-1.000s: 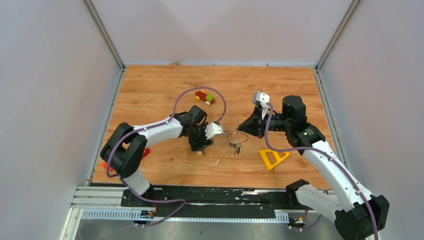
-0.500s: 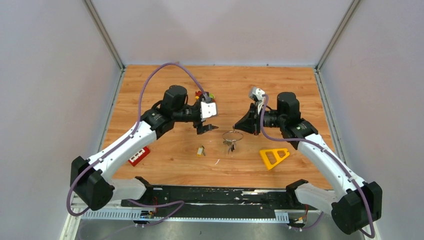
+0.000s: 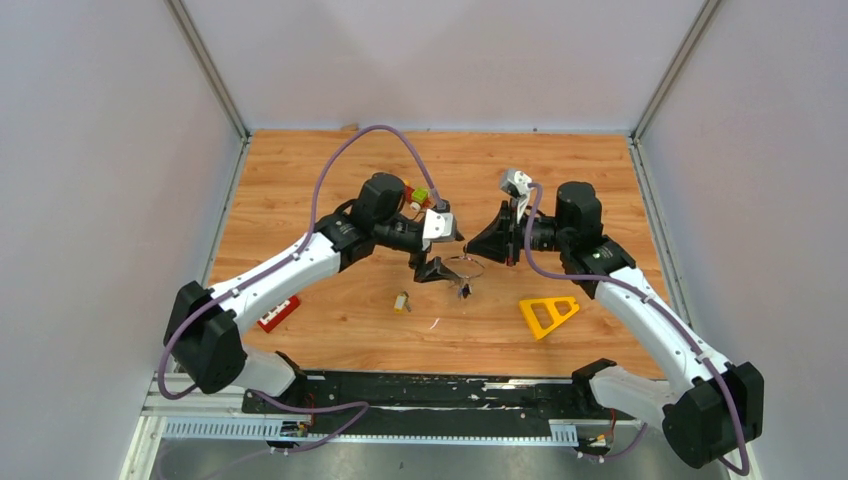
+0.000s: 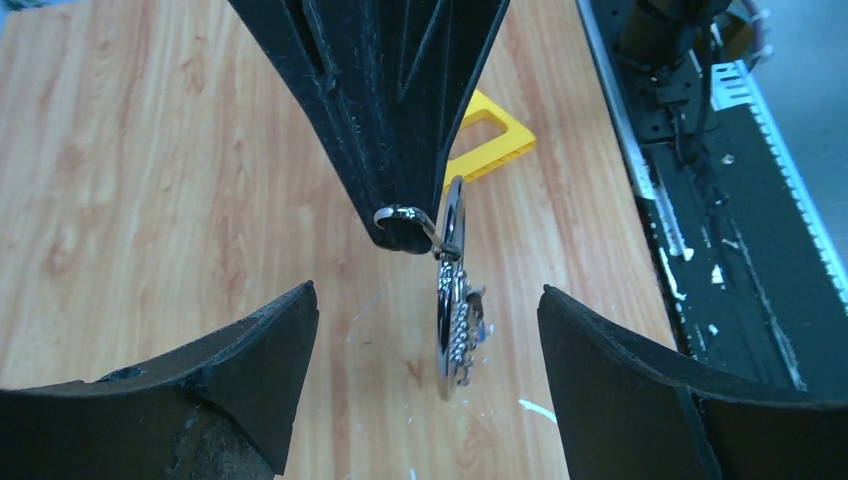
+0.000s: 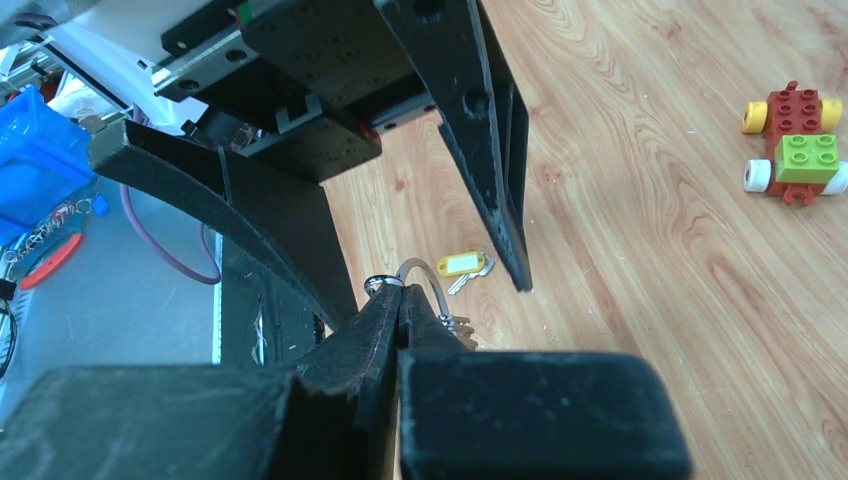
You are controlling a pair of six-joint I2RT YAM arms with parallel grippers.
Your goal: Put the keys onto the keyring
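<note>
The thin silver keyring (image 3: 466, 267) hangs above the table, pinched at its edge by my shut right gripper (image 3: 486, 256). Several silver keys (image 3: 463, 289) dangle from it, one showing a bit of blue. In the left wrist view the ring (image 4: 453, 213) is edge-on and the keys (image 4: 457, 335) hang between the fingers of my open left gripper (image 4: 428, 345), touching neither. A key with a pale yellow tag (image 3: 401, 301) lies loose on the table; it also shows in the right wrist view (image 5: 462, 265). The right gripper (image 5: 402, 300) clamps the ring (image 5: 428, 274).
A yellow plastic triangle (image 3: 547, 313) lies right of the ring, also in the left wrist view (image 4: 492, 140). A red-green-yellow toy car (image 3: 414, 194) sits behind my left arm. A red brick (image 3: 277, 313) lies near the front left edge.
My left gripper rose from the yellow-tagged key, leaving it on the table, and swung right to straddle the hanging keys. My right gripper held the ring at the same height.
</note>
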